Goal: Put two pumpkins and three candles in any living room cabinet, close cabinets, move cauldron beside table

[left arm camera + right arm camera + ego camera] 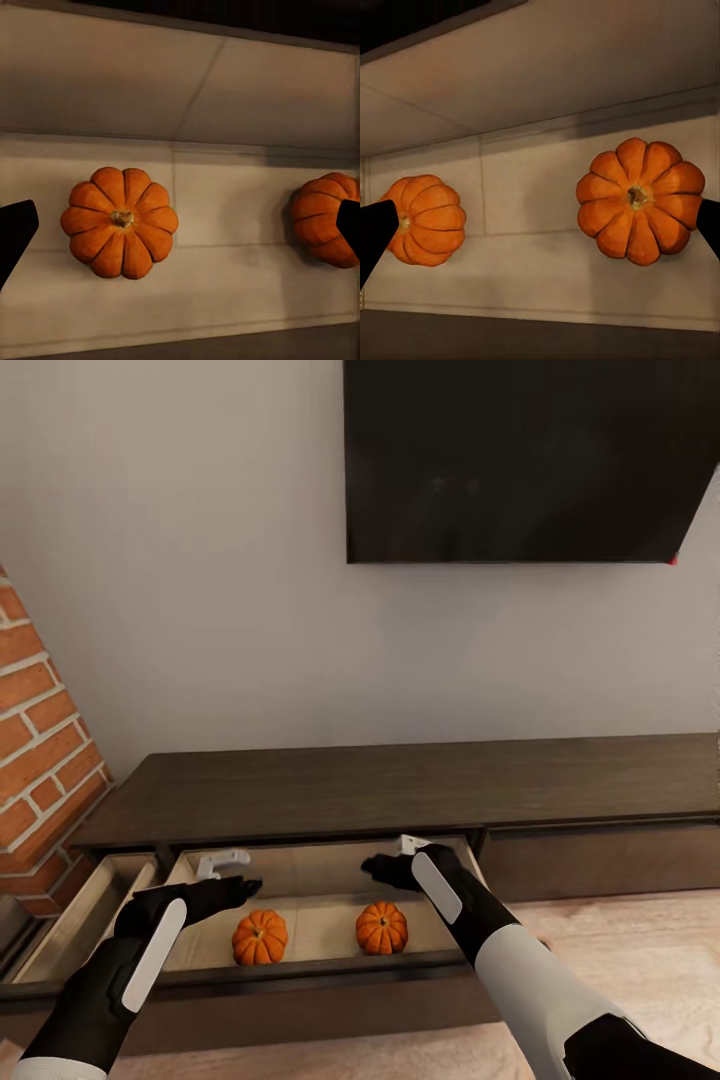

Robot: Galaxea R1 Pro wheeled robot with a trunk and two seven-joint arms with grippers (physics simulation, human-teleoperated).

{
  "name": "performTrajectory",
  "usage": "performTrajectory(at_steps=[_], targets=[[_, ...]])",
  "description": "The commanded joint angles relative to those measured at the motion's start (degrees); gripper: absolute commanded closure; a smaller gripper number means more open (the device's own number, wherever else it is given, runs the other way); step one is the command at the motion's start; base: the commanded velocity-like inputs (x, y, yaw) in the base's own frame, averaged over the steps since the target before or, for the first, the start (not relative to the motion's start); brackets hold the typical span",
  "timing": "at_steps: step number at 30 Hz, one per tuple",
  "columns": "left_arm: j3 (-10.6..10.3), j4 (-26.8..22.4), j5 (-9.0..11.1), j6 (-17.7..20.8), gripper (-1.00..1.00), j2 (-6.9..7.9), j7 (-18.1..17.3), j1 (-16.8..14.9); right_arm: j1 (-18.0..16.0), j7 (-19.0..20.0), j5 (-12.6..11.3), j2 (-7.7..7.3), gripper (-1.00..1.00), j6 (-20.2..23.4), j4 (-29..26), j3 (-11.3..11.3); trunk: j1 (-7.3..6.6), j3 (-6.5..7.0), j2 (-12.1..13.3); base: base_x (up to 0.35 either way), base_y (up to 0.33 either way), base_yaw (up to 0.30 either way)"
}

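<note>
The cabinet [400, 790] is a long, low dark-brown unit running along the pale wall below the black TV [530, 460], and its wide middle drawer [300, 965] stands pulled out toward the robot, showing a pale beige interior. Two pumpkins sit on that drawer's floor, side by side and apart from each other: the left pumpkin [260, 937] and the right pumpkin about equally far from the drawer's front edge. Both rest upright — in the wrist views their short stems point straight up at the cameras, ribs fanning out evenly, so neither shows a long axis. In the left wrist view the left pumpkin [120, 223] lies between the dark tips of the fingers [15, 232] with the other one [326, 217] at the far tip; in the right wrist view the right pumpkin [639, 199] sits near one finger [709, 225] and its neighbour [426, 220] near the other. The left gripper [245, 885] and right gripper [375, 866] hang over the drawer above the pumpkins, each with fingers spread wide and pinching nothing. A second compartment [85, 920], beside the brick column [40, 740], is also open — what lies in it cannot be made out.
</note>
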Motion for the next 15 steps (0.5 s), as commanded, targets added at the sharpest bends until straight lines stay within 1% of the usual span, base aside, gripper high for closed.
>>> performTrajectory(at_steps=[1,5,15], targets=[[-0.08,-0.05,0.23,0.27,-1.00,0.05,0.22,-0.04,-0.03,-0.57,-0.59,-0.04,-1.00,0.15,-0.08,0.18,-0.03,0.17,0.00,0.000,0.000,0.000],[-0.07,-0.07,0.23,0.47,-1.00,0.06,0.24,-0.06,-0.29,-0.63,-0.67,-0.04,-1.00,0.24,-0.05,0.16,-0.14,1.06,0.05,0.000,0.000,0.000],[0.00,0.04,0.14,3.06,-1.00,0.05,0.29,-0.71,-0.39,-0.61,-0.81,-0.04,-1.00,0.27,0.00,0.16,-0.39,3.27,0.18,0.000,0.000,0.000]])
